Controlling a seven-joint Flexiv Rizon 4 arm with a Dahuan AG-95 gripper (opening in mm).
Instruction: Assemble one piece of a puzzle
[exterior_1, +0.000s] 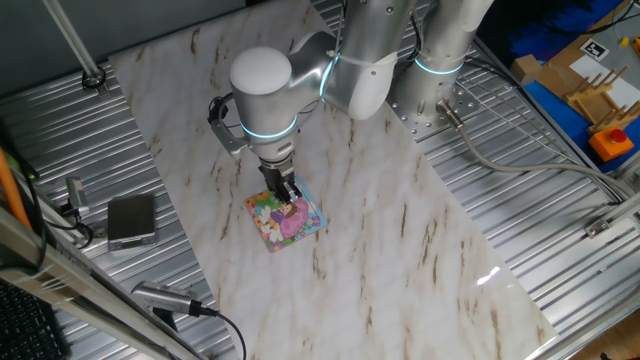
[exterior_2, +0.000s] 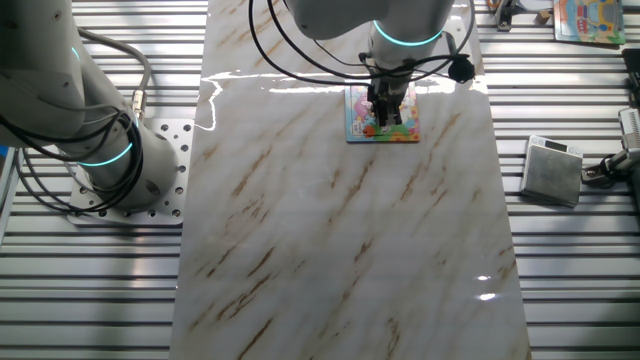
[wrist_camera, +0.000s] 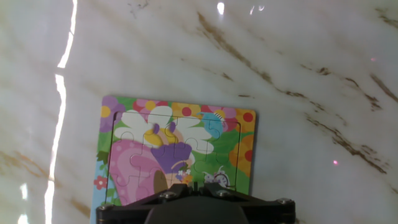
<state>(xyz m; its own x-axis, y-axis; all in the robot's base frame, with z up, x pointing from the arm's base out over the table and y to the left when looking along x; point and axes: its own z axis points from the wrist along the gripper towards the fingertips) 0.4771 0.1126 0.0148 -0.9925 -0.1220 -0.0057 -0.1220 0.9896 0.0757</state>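
The puzzle (exterior_1: 285, 217) is a small colourful square lying flat on the marble board; it also shows in the other fixed view (exterior_2: 381, 115) and the hand view (wrist_camera: 180, 149). My gripper (exterior_1: 289, 193) points straight down with its tips on or just above the puzzle's middle, as the other fixed view (exterior_2: 388, 108) also shows. In the hand view the gripper (wrist_camera: 197, 186) has its two fingers closed together with only a thin slit between them. No separate greenish piece shows; it is hidden or blends into the picture.
The marble board (exterior_1: 400, 230) lies on a ribbed metal table. A grey box (exterior_1: 131, 220) sits off the board, also seen in the other fixed view (exterior_2: 553, 170). The arm's base (exterior_2: 100, 150) stands beside the board. Cables (exterior_1: 170, 300) lie at the table edge.
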